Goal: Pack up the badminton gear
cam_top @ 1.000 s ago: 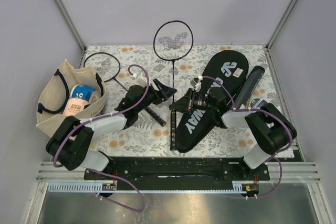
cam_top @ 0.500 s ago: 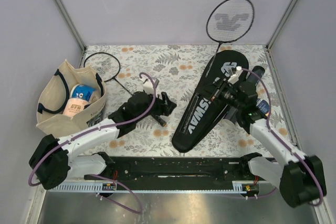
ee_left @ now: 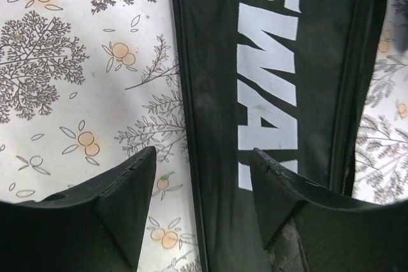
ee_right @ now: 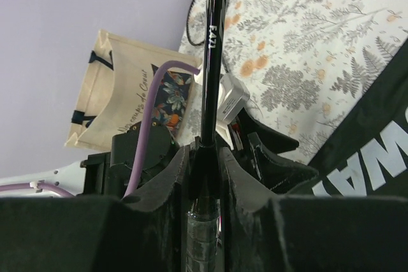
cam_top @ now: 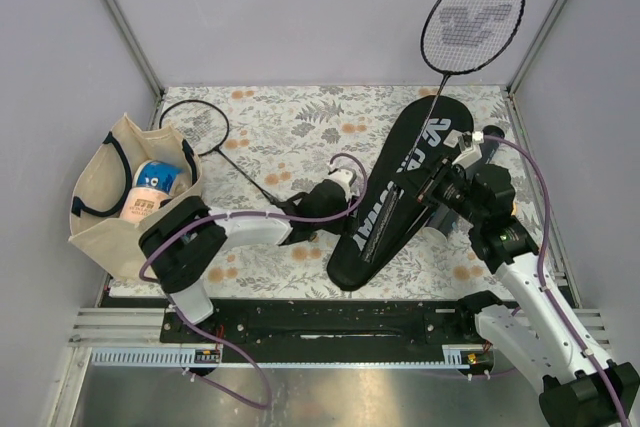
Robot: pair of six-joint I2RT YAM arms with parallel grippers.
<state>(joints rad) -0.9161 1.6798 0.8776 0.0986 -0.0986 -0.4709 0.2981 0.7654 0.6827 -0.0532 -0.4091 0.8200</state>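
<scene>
My right gripper (cam_top: 441, 183) is shut on the handle of a thin black racquet (cam_top: 472, 20) and holds it raised, head up at the back right. In the right wrist view the shaft (ee_right: 215, 42) rises from between the closed fingers (ee_right: 167, 186). The black "CROSSWAY" cover (cam_top: 400, 187) lies flat on the right of the mat. My left gripper (cam_top: 341, 201) is open and low at the cover's left edge (ee_left: 191, 93), one finger (ee_left: 127, 195) over the mat and the other over the cover. A second racquet (cam_top: 193, 127) lies at the back left.
A beige tote bag (cam_top: 100, 217) with dark handles stands at the left edge, a large tub (cam_top: 155, 182) inside it. Grey walls close in the floral mat (cam_top: 300, 117) on three sides. The black rail (cam_top: 320, 322) runs along the near edge.
The right arm has lifted the racquet and swung it from the middle to the back right. The left arm has reached right from the second racquet's handle to the cover's edge.
</scene>
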